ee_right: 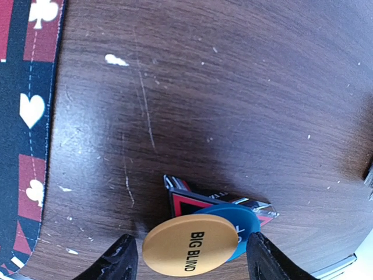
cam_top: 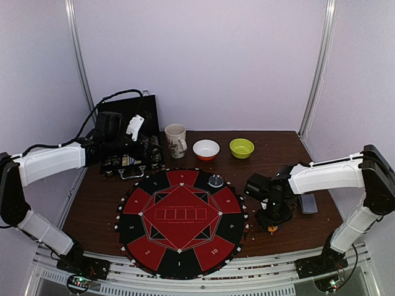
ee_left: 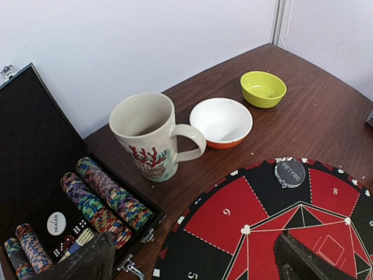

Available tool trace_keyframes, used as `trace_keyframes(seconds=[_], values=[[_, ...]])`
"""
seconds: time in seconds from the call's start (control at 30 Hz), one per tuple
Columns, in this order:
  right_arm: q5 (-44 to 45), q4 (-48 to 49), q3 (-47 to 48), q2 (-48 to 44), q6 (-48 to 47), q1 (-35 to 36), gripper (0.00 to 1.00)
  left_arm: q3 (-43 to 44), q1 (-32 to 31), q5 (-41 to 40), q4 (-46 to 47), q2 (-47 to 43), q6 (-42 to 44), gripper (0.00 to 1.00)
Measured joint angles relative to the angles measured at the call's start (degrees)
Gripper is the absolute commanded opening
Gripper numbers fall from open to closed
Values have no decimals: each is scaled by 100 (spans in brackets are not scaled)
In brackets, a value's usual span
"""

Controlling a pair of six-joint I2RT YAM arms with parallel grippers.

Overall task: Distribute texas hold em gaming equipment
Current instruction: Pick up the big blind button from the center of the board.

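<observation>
Right wrist view showed the orange disc (ee_right: 189,245) overlapping a blue disc (ee_right: 246,224) and the triangle marker (ee_right: 186,201) at bottom centre, on the bare surface (ee_right: 233,87). The right hand (ee_right: 191,245) straddled them half-open; whether it gripped could not be told. The left hand (ee_left: 193,248) hung wide open and empty over the mat (ee_left: 215,221), with the mug (ee_left: 145,137) at centre and the poker chips (ee_left: 111,195) at lower left.
</observation>
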Motion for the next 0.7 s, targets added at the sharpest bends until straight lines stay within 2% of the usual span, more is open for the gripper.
trace_keyframes(seconds=[0.33, 0.47, 0.7], values=[[-37, 105, -20, 35, -87, 0, 55, 0, 0, 0, 0, 0, 0, 98], [-42, 101, -31, 35, -127, 0, 46, 0, 0, 0, 0, 0, 2, 98], [-39, 87, -28, 24, -170, 0, 38, -2, 0, 2, 0, 0, 2, 98]])
